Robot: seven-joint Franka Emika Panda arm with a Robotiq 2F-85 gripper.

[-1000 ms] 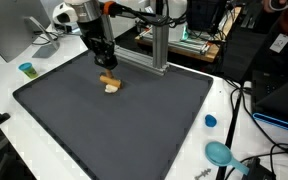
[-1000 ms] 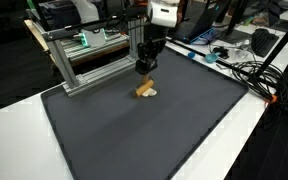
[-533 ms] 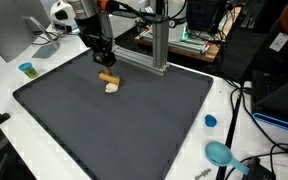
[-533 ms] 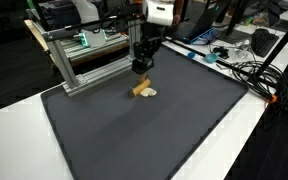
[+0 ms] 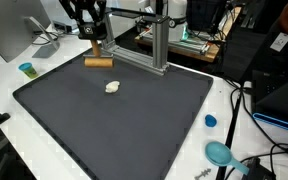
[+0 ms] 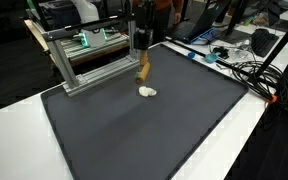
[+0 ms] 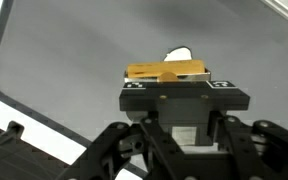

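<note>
Dark grey rectangular mat: a tan wooden roller is pinched by the black gripper and held clear above the mat's far edge. A small cream lump is seen on the mat. A carrying step is judged to be in hand, and a steady, level grip is called for next.

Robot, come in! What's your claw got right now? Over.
Gripper shut on wooden roller, held above the dark mat. Small pale lump lies on the mat below, apart from the roller. Metal frame stands close behind.
</note>
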